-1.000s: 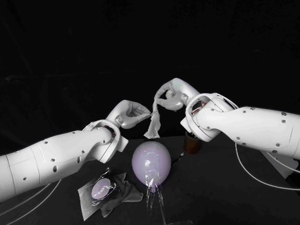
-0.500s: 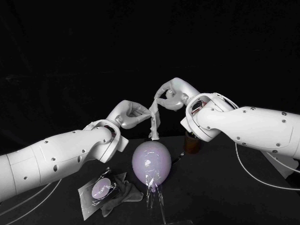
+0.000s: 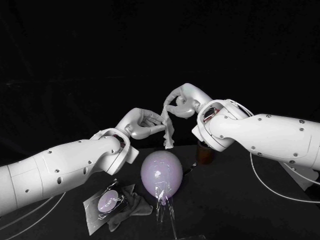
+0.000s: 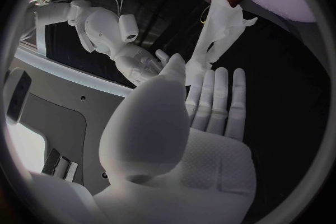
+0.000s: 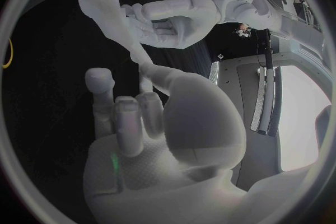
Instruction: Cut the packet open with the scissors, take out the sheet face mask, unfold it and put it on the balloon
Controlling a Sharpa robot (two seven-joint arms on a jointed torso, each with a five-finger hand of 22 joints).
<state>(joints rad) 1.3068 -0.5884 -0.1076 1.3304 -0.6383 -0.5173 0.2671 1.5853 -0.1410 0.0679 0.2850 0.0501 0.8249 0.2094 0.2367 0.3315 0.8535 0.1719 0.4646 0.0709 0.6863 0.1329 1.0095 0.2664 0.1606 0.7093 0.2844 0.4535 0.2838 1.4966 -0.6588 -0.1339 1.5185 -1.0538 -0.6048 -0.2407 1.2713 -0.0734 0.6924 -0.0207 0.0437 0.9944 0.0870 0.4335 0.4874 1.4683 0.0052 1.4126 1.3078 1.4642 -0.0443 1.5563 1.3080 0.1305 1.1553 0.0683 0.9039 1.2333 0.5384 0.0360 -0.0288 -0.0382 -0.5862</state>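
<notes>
The right hand (image 3: pixel 180 104) pinches the twisted mask (image 3: pixel 168 136) by its top; the left hand (image 3: pixel 140 125) is part open at its middle, above the balloon (image 3: pixel 161 172).

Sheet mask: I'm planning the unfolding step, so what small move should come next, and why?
Probably pinch one layer with the left robot hand and ease it sideways, away from the right robot hand. The sheet mask hangs from the right robot hand as a narrow folded strip above the balloon, with the left robot hand at its middle; whether it grips I cannot tell.
</notes>
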